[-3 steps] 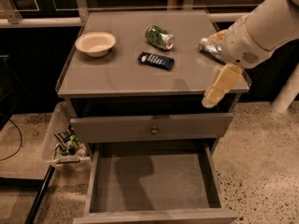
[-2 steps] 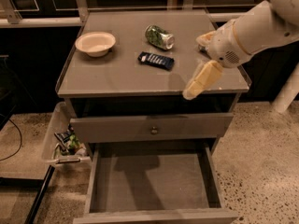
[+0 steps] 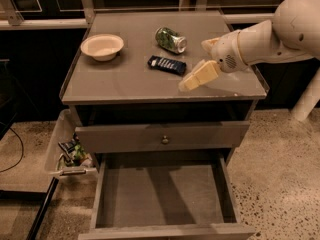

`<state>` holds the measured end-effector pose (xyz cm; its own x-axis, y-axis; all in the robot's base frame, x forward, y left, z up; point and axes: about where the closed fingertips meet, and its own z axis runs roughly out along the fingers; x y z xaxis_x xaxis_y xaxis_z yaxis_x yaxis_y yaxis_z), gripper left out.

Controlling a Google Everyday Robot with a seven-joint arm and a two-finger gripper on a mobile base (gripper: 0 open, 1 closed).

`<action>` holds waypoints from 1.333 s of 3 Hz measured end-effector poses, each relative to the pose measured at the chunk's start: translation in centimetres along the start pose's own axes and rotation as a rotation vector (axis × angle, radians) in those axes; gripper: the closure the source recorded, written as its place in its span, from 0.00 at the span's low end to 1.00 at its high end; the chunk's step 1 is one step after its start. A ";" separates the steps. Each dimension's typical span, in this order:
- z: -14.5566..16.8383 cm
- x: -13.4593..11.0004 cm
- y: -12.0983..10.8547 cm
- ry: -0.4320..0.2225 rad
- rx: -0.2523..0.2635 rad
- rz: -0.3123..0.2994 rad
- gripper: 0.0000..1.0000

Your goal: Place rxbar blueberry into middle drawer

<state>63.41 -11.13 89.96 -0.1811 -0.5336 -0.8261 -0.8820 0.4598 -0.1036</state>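
Observation:
The rxbar blueberry [image 3: 167,64], a dark navy bar with pale lettering, lies flat near the middle of the cabinet top [image 3: 125,81]. My gripper [image 3: 195,64] hangs just to the right of the bar, over the top's right half, open and empty, with its long cream finger [image 3: 199,76] pointing down and to the left. The middle drawer [image 3: 162,194] is pulled out below, and its flat grey floor is bare.
A pale bowl [image 3: 102,46] sits at the back left of the top. A green can [image 3: 170,39] lies on its side behind the bar. A closed drawer front with a round knob [image 3: 163,139] is above the open drawer. A bin with packets [image 3: 70,153] hangs at the cabinet's left.
My gripper has moved left across the cabinet top, from its right edge to just beside the bar. The bar, the can and the bowl have not moved.

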 end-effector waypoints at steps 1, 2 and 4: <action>0.0 0.0 0.0 0.000 0.000 0.000 0.00; 0.8 0.1 0.2 -0.008 -0.012 0.016 0.00; 7.1 0.4 -1.8 -0.016 -0.017 -0.013 0.00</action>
<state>68.05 -7.13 85.90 -0.1627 -0.5280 -0.8335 -0.8916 0.4404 -0.1049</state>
